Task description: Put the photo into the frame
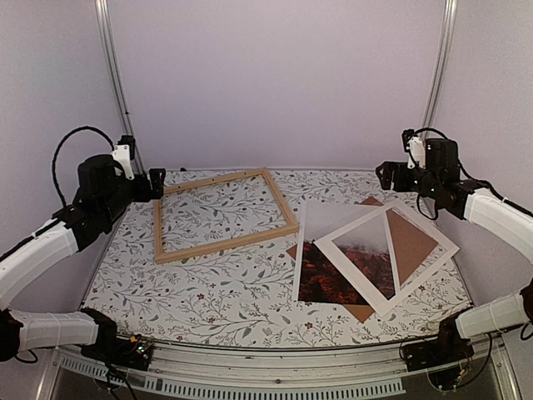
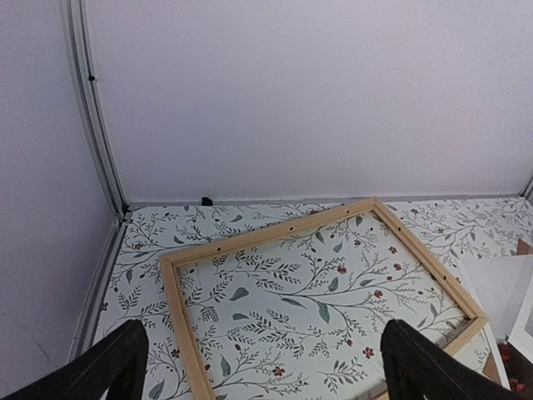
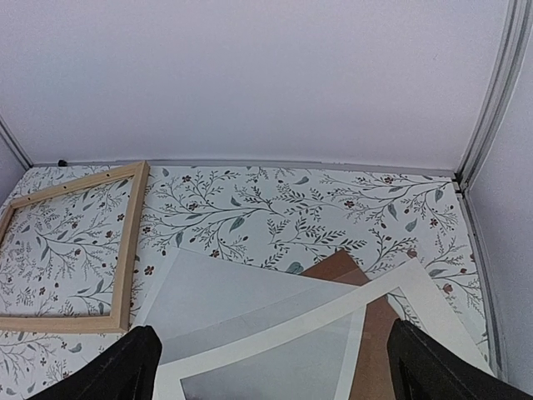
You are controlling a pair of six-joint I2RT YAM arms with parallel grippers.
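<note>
The frame (image 1: 225, 244), thin light wood, lies flat on the floral tabletop at left centre with nothing inside it; the left wrist view looks down on the frame (image 2: 275, 232). The photo (image 1: 326, 279) lies to its right, red-orange foliage at the near end and misty white at the far end, partly covered by a white mat (image 1: 425, 279). My left gripper (image 1: 156, 183) hovers open above the frame's far left corner, its jaws (image 2: 264, 327) wide with nothing between them. Open too, my right gripper (image 1: 385, 175) hangs beyond the photo's far end, over the pale photo (image 3: 233, 292).
A brown backing board (image 1: 412, 237) lies under the mat and photo at the right; the board (image 3: 337, 265) and mat (image 3: 334, 310) show in the right wrist view, with the frame (image 3: 131, 242) at left. Walls close in the floral table (image 1: 241, 292) on three sides.
</note>
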